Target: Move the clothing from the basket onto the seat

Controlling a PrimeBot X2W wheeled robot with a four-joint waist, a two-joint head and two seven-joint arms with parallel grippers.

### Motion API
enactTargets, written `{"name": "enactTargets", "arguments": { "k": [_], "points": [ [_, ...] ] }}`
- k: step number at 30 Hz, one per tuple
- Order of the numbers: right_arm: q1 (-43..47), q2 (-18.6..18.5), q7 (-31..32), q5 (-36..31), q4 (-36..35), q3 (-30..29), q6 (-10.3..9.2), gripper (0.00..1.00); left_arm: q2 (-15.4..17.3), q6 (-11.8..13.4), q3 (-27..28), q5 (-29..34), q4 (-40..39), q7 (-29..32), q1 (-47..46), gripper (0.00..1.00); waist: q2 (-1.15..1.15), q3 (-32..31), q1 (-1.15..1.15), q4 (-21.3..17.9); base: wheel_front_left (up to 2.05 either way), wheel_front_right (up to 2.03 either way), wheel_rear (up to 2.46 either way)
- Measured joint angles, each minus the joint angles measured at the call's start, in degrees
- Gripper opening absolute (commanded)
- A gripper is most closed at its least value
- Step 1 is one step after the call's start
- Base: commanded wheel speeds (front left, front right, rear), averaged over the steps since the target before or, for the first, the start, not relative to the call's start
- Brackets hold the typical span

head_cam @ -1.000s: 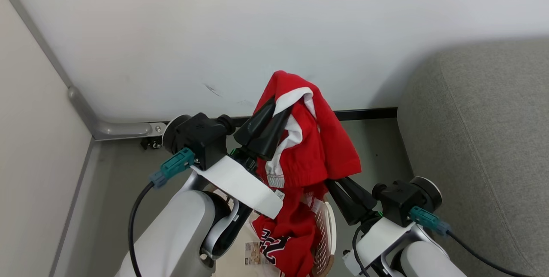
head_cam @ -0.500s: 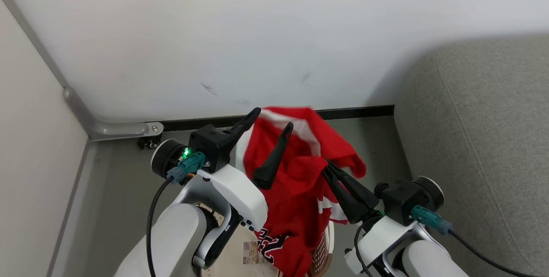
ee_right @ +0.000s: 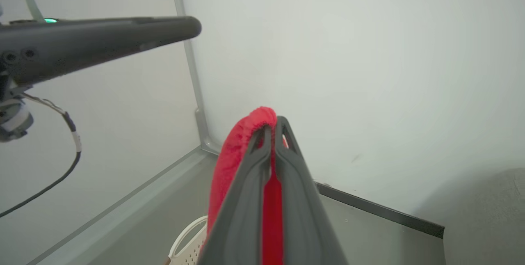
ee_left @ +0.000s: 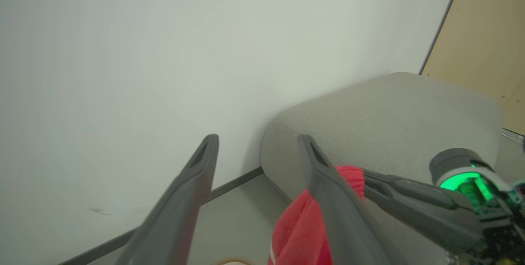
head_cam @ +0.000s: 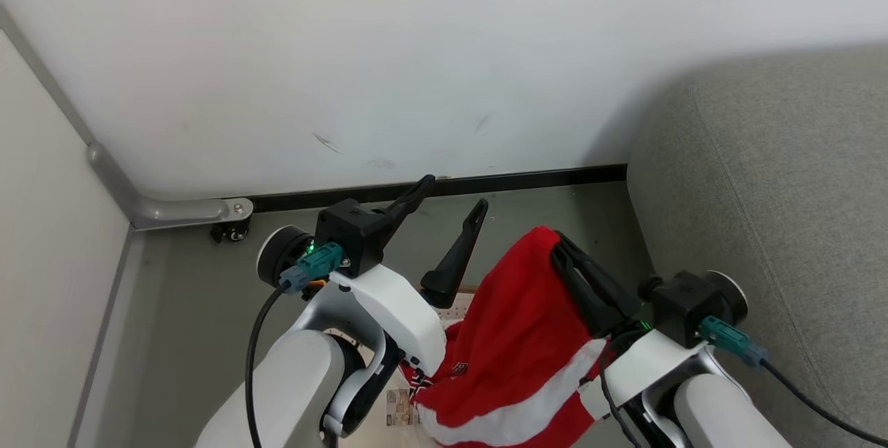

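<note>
My right gripper (head_cam: 559,241) pinches the clothing (head_cam: 513,344) high, for carrying to the seat (head_cam: 763,191) at three o'clock. My left gripper (head_cam: 452,193) gapes, empty.

Left jaws apart, right jaws together
</note>
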State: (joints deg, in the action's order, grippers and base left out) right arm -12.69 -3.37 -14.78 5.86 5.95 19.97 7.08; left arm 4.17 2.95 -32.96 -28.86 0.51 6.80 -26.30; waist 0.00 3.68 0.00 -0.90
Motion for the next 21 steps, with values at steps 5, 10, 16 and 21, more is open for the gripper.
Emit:
{"name": "enactTargets", "arguments": {
  "k": [5, 10, 16, 21],
  "points": [
    [1.6, 0.0, 0.0, -0.6, -1.2, -3.2, 0.0, 0.0, -0.2, 0.0, -0.5, -0.5, -0.2, 0.2, 0.0, 1.0, 0.0, 0.3, 0.0, -0.7, 0.0, 0.0, 0.0],
    [2.1, 0.1, 0.0, -1.6, -2.5, -6.3, 0.0, 0.0, -0.4, -0.6, -1.4, -1.0, -0.5, 0.3, 0.0, 1.0, 0.0, 0.6, 0.0, -1.5, 0.0, 0.0, 0.0],
    [3.4, 0.1, 0.0, -2.0, -4.2, -9.0, 0.0, 0.0, -0.5, -1.1, -2.3, -1.4, -0.5, 0.7, -0.2, 1.0, 0.0, 0.9, 0.0, -2.6, 0.0, 0.0, 0.0],
    [4.3, 0.2, 0.0, -2.4, -5.8, -11.3, 0.0, 0.0, -0.6, -1.7, -3.1, -1.5, -0.5, 0.9, -0.4, 1.0, 0.0, 1.3, 0.0, -3.8, 0.0, 0.0, 0.0]
  ]
}}
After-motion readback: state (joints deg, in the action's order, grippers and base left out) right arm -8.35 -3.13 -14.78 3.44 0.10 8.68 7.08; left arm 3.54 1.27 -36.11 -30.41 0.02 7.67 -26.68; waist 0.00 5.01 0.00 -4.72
